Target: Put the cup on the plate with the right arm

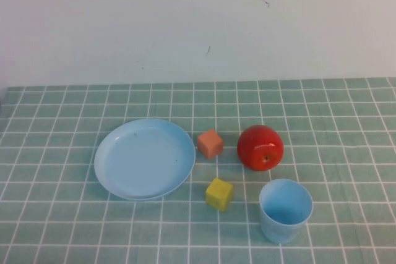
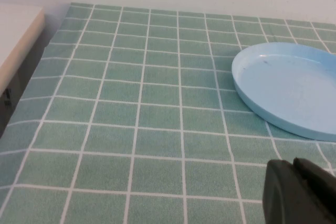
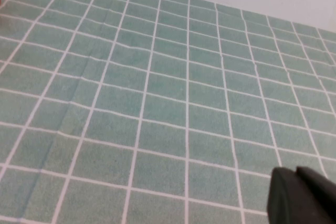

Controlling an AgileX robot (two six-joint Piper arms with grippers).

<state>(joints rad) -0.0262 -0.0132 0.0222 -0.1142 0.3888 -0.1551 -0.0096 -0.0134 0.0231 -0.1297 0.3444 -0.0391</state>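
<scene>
Both pincers [image 2: 302, 195] [image 3: 304, 198] barely visible, state unclear; cup [image 1: 285, 210] lt blue, upright, apart from plate [image 1: 145, 159].

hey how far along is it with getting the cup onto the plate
Nothing looks done yet. The cup stands upright on the tablecloth, right of the yellow block and apart from the plate, which holds nothing. Nothing is in hand: neither arm shows in the high view, and the right gripper and left gripper appear only as dark tips over the cloth. Reaching, gripping, carrying and setting down all remain.
</scene>
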